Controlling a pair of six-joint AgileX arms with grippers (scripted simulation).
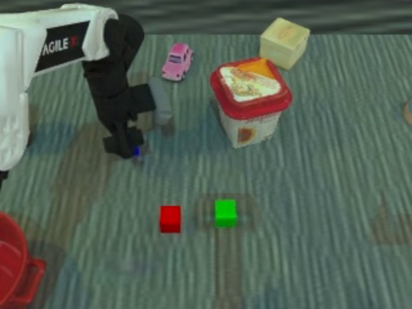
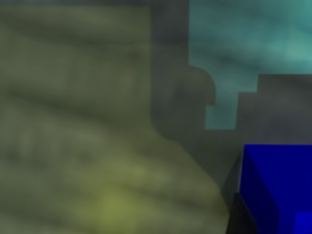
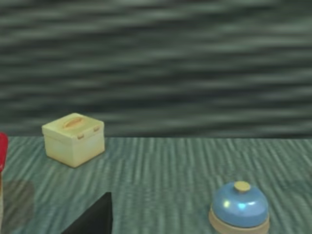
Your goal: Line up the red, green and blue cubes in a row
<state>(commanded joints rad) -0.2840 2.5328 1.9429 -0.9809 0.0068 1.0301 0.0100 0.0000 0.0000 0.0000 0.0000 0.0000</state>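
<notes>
Looking down from the top view, I see my left end effector (image 1: 134, 152) low over the desk (image 1: 322, 193), in the left half, with the blue cube (image 1: 136, 151) showing only as a sliver between its fingertips. It appears to be pinching that cube, though I can't tell whether the cube is lifted or touching the desk. The red cube (image 1: 170, 219) and green cube (image 1: 225, 212) sit side by side nearer the front, apart from each other, so I judge the blue one belongs at an end of that pair. The red-lidded tub (image 1: 250, 103) stands behind them, clear of the path.

In the left wrist view, the blue cube (image 2: 275, 187) fills one corner, very close, with a dark finger (image 2: 241, 217) against it; I'd keep the hold square and carry it level.

The right wrist view shows a cream box (image 3: 73, 139) and a blue bell (image 3: 239, 207); I cannot tell that end effector's state.
</notes>
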